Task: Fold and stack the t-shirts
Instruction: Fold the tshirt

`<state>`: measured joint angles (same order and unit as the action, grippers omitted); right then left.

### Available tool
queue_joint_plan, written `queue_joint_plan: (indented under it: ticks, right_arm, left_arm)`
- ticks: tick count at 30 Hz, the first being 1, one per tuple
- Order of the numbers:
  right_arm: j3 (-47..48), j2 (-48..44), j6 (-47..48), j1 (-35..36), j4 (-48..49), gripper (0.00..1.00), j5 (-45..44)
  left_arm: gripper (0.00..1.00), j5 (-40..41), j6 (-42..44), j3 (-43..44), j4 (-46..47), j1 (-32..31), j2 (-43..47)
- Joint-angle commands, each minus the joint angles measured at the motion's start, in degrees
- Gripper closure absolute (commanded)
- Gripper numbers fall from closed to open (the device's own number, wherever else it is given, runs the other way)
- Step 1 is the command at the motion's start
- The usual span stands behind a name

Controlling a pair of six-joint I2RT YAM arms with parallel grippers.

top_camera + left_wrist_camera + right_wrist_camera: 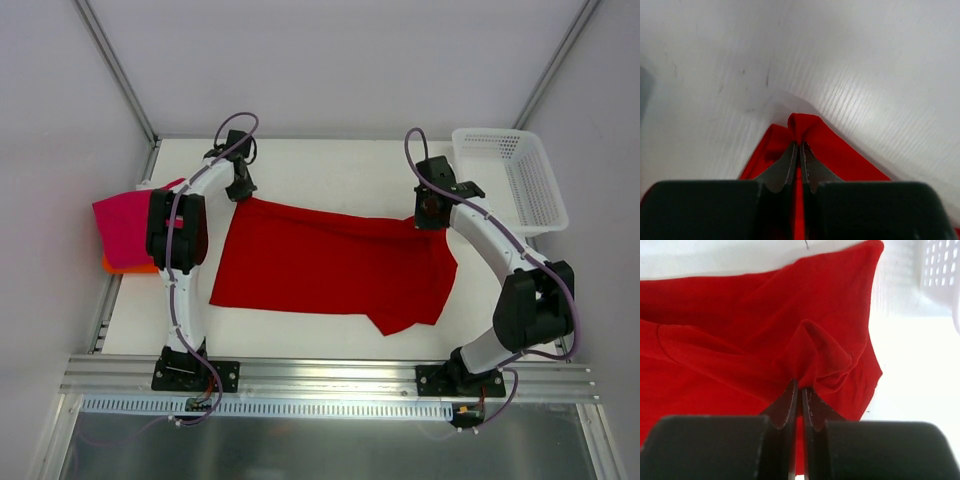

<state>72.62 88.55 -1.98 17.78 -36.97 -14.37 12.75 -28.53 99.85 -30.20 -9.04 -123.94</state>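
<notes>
A bright red t-shirt (330, 265) lies spread across the middle of the white table. My left gripper (242, 193) is shut on its far left corner; in the left wrist view the red t-shirt (840, 155) bunches up where my left gripper (800, 145) pinches it. At the shirt's far right corner my right gripper (432, 218) is shut on a raised fold, and the right wrist view has that red t-shirt (740, 330) puckered just past my right gripper (799, 384). A folded magenta-pink t-shirt (122, 228) rests on an orange t-shirt (128, 266) at the table's left edge.
A white mesh basket (510, 178) stands at the far right corner, its wall also showing as the white mesh basket (940, 267) in the right wrist view. White walls close in the far side and both flanks. A metal rail (330, 375) runs along the near edge.
</notes>
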Motion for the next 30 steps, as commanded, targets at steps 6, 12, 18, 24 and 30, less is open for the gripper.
queue_joint_plan:
  ticks: [6, 12, 18, 24, 30]
  right_arm:
    - [-0.9, 0.3, -2.1, 0.3, -0.6, 1.00, -2.5]
    - [-0.1, 4.3, -2.5, 0.8, -2.0, 1.00, -3.2]
    - [0.2, 8.2, -3.7, 1.7, -2.9, 1.00, -4.2]
    - [0.2, 10.9, -5.0, 3.1, -4.4, 0.99, -6.9]
    - [-1.2, 10.0, -6.4, 4.3, -7.3, 0.96, -10.6]
  left_arm:
    - [1.00, 4.0, 0.1, -10.9, 4.4, -1.3, 9.9]
    - [1.00, 4.9, 0.4, -15.9, 5.4, -1.4, 15.0]
    - [1.00, 5.4, 1.4, -19.4, 5.7, -1.7, 18.5]
    - [1.00, 3.7, 1.6, -22.8, 5.6, -2.5, 17.8]
    - [0.78, 4.6, 0.8, -27.8, 5.6, -3.7, 20.9]
